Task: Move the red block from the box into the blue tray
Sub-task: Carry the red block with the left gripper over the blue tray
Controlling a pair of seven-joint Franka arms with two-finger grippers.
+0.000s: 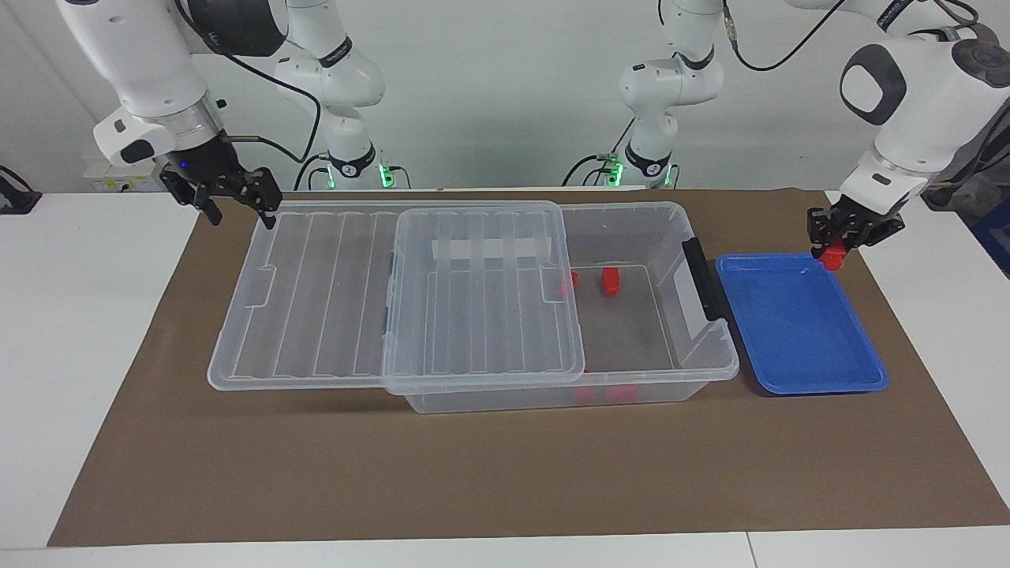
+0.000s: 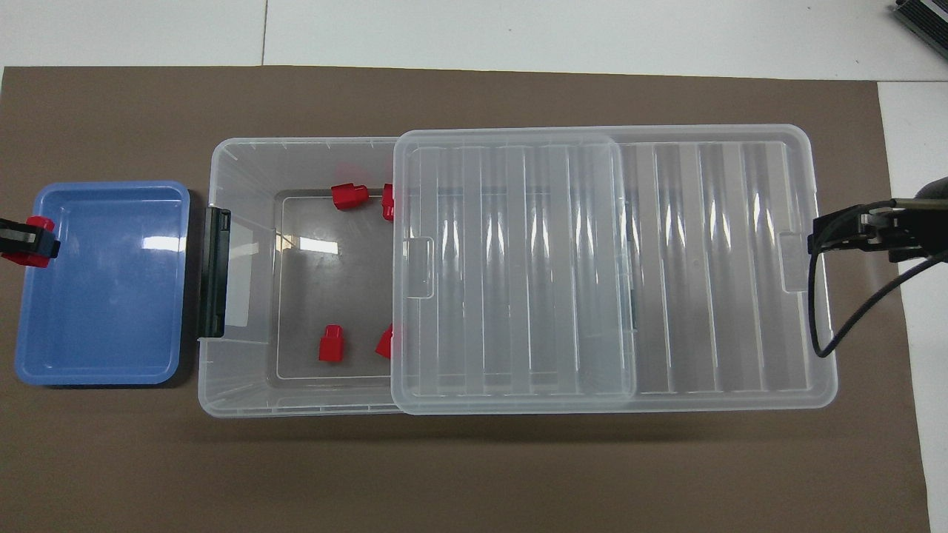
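Observation:
My left gripper [image 1: 838, 246] is shut on a red block [image 1: 832, 259] and hangs over the outer rim of the blue tray [image 1: 797, 323]. In the overhead view the red block [image 2: 31, 241] in the left gripper [image 2: 16, 238] sits over that rim of the blue tray [image 2: 104, 296]. The clear box [image 2: 237, 385] stands beside the tray with its lid [image 2: 518, 266] slid toward the right arm's end. Several red blocks [image 2: 331, 345] lie in its uncovered part. My right gripper [image 1: 230, 203] hovers open just off the lid's end.
The clear lid [image 1: 308, 300] juts toward the right arm's end. The box's dark latch [image 1: 702, 278] faces the tray. Brown paper [image 1: 473, 473] covers the table; the strip farther from the robots is bare.

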